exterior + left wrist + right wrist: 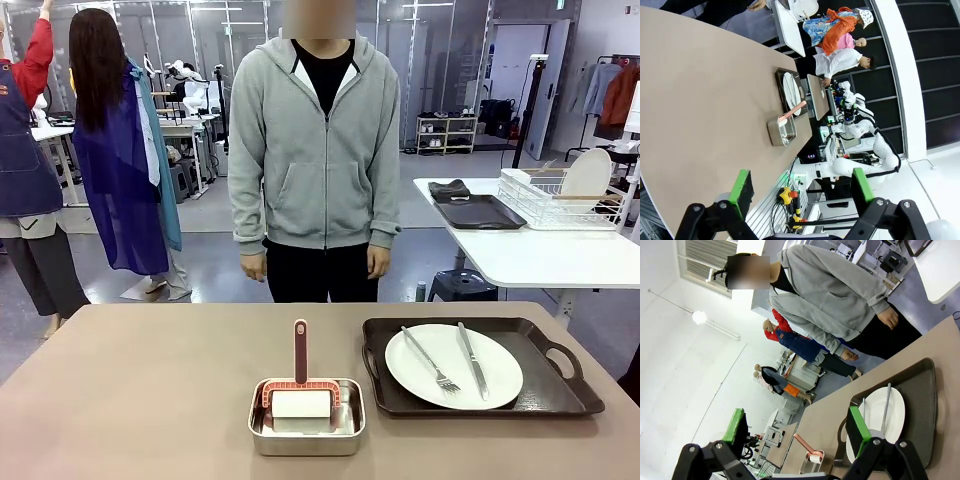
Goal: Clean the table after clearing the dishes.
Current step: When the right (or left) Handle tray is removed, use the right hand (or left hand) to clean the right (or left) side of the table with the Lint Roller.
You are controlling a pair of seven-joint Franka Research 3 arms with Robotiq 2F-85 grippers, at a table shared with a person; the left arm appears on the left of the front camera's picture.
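Observation:
The taupe table [130, 400] spans the front view. At its right a dark brown handled tray [548, 388] carries a round white plate [500, 376], with a fork [432, 362] and a knife [473, 362] lying on it. My left gripper [801, 190] hangs open and empty high above the table's edge [690, 110], far from the tray [781, 80]. Open and empty too, my right gripper [796, 430] is raised off to the side of the tray [925, 405] and plate [892, 410].
A small steel pan [306, 442] holding a pink-handled roller [300, 350] sits at the table's front middle. A person in a grey hoodie [315, 150] stands at the far edge, hands down. Behind right is a white table [540, 255] with a wire rack [560, 200].

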